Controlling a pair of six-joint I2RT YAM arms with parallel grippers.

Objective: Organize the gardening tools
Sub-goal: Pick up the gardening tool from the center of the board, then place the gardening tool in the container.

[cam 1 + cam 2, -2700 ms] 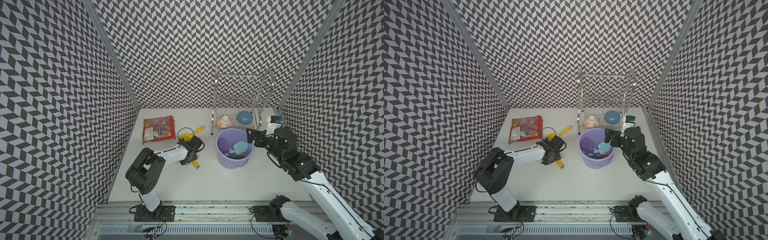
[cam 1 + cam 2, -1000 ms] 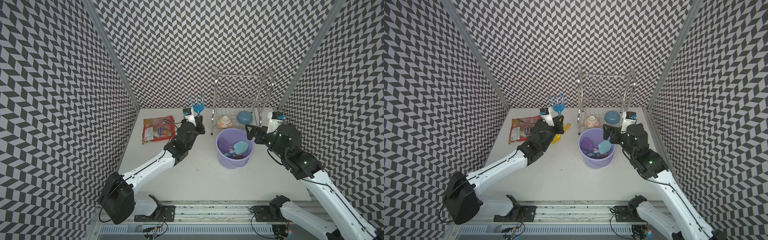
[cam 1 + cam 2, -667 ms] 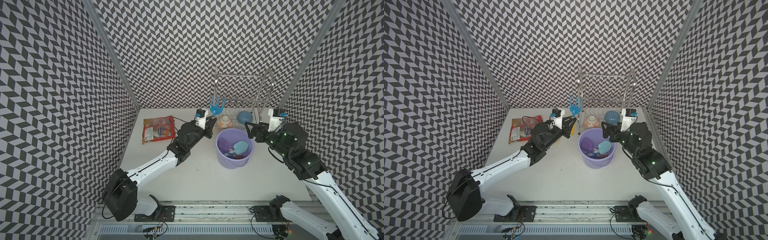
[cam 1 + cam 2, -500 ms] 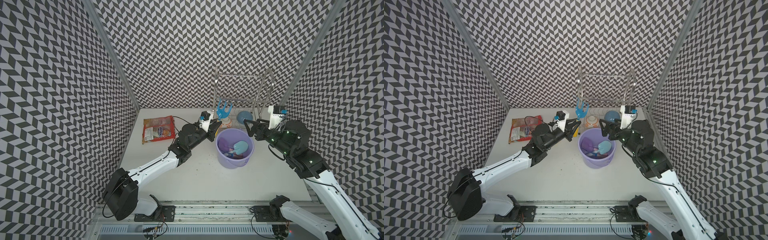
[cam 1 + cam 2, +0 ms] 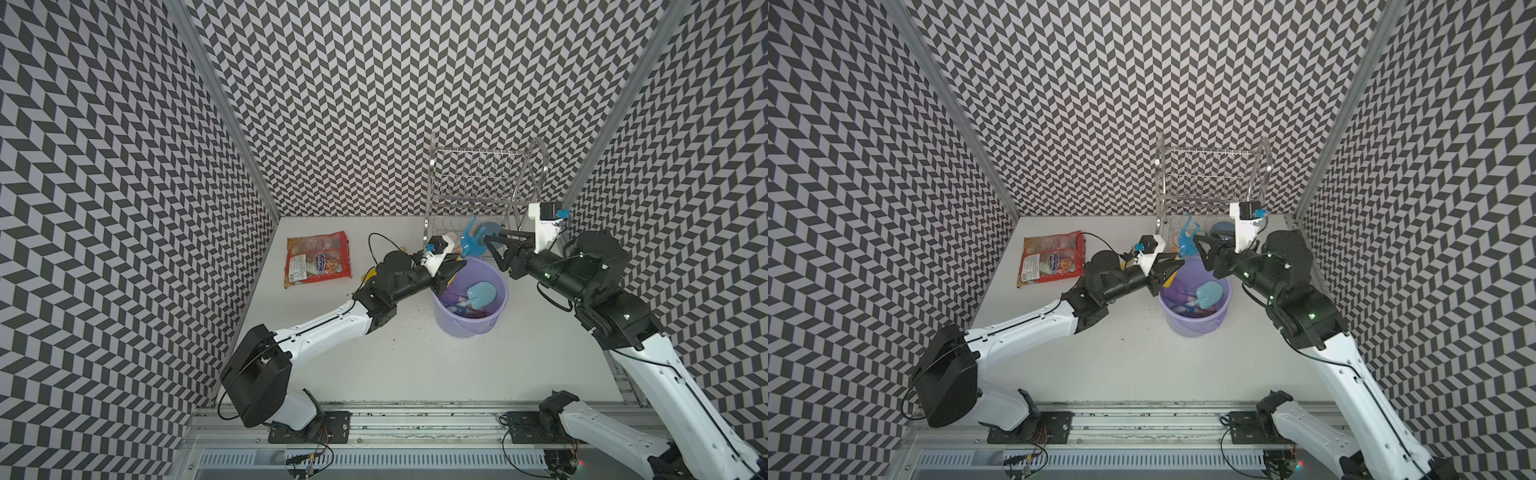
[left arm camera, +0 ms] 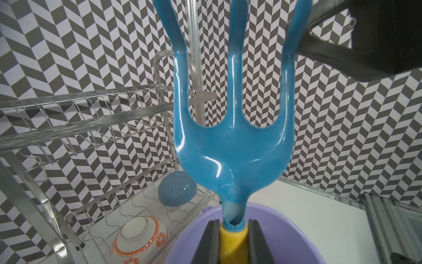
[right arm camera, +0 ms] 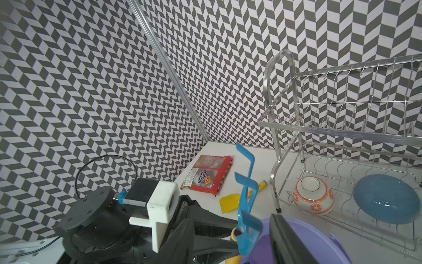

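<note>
Handing over, probably: left gripper [image 6: 233, 226] clenches blue, yellow-handled plastic fork [image 6: 233, 148] over lavender plastic bucket's [image 5: 469, 328] rim; right gripper [image 5: 493, 253], jaws parted, should close next.

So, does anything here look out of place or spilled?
A red snack bag lies on the table; it is no garden tool. Small dark crumbs are scattered beside the purple bucket, like spilled soil.

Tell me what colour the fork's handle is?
The fork handle is yellow, clearest in left wrist view.
</note>
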